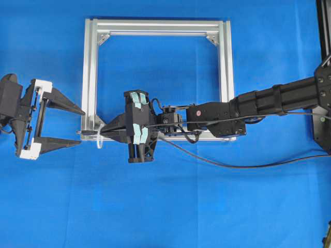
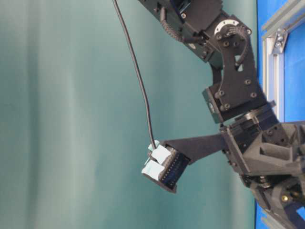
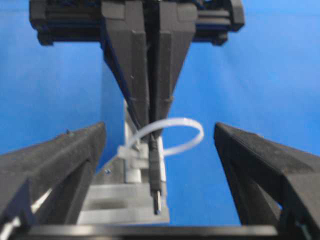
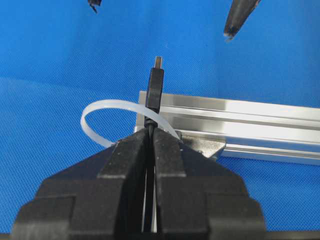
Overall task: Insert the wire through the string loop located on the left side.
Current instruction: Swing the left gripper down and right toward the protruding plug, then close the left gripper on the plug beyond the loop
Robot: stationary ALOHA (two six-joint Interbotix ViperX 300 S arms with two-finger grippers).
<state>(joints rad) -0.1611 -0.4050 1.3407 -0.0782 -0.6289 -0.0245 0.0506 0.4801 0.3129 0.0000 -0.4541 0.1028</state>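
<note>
Closest to the right wrist camera, the right claw (image 4: 149,134) has its two black fingers (image 4: 127,165) pressed together on the wire (image 4: 155,92), gripping it just behind the plug. That plug sticks out past the fingertips, silvery tip forward, and it passes through the string loop (image 4: 102,111), a whitish translucent ring tied at the lower left corner of the silver aluminium frame (image 1: 225,72). From the grip, the wire trails back along the right arm and curves over the blue desk (image 1: 165,206). Facing the plug from the left, the left claw (image 1: 80,126) is spread wide and holds nothing, its fingers (image 3: 55,165) standing either side of the plug without touching it.
</note>
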